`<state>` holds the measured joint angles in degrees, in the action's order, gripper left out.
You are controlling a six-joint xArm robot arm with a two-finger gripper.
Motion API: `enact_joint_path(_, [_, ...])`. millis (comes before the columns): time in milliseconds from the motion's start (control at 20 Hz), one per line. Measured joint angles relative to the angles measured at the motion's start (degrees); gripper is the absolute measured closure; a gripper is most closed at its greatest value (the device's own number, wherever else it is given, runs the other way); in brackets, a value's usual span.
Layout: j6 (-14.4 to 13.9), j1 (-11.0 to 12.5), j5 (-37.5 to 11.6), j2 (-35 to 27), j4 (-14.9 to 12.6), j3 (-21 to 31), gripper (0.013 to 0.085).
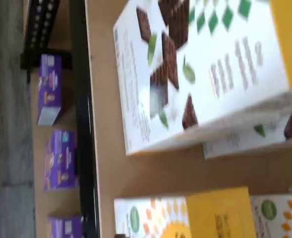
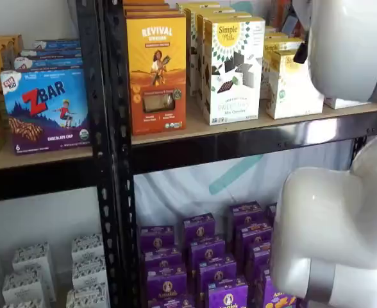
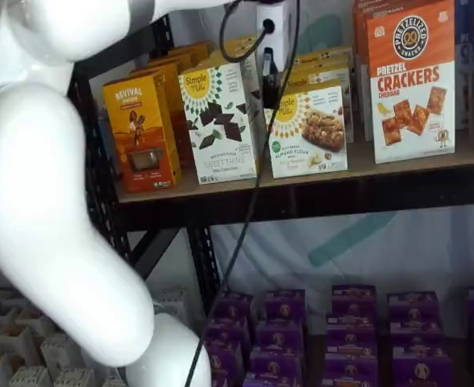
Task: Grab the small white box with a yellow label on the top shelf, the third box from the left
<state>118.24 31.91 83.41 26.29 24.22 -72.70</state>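
Fingers (image 3: 267, 66): I see only dark parts under the white gripper body, can't tell if they're parted or closed. Small white box (image 3: 308, 131) has a yellow label and green mark; it sits on the top shelf (image 3: 318, 193) between the taller chocolate-print box (image 3: 218, 123) and the cracker box (image 3: 411, 81).

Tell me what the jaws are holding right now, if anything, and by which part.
Nothing, as far as the pictures show. The gripper hangs above the small white box, which stands on the top shelf; whether the jaws are open cannot be told.
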Motion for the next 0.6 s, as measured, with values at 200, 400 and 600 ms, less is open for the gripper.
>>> enact_joint_path(200, [0.2,-0.5,1.5,-3.9,-3.3,-3.5,0.0130])
enact_joint_path(400, [-0.2,-1.2,2.8,-7.1,-5.8,-6.0,0.0130])
enact_joint_path(600, [-1.0,-2.5,3.2,-8.6,-7.7,-6.8,0.0130])
